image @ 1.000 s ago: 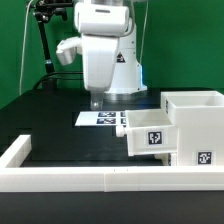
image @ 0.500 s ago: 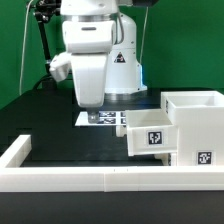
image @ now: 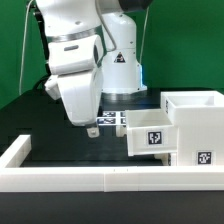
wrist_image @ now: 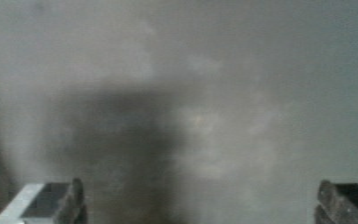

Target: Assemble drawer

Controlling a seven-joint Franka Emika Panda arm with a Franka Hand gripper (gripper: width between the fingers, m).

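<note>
The white drawer housing (image: 198,125) stands at the exterior view's right, with a tag low on its front. One white tray (image: 152,134) with a tag on its face sticks out of the housing toward the exterior view's left. My gripper (image: 91,127) hangs low over the black table, left of that tray and apart from it. In the wrist view the two fingers (wrist_image: 51,200) stand wide apart, so the gripper (wrist_image: 201,205) is open. Only blurred grey surface lies between them. No other tray shows as a separate piece.
The marker board (image: 113,118) lies on the table behind my gripper, partly hidden by the arm. A low white border wall (image: 80,178) runs along the table's front and the exterior view's left side. A dark stand (image: 40,50) rises at the back left.
The arm has swung toward the exterior view's left and nearer the camera. The gripper came off the marker board and down toward the table. The jaws stayed open.
</note>
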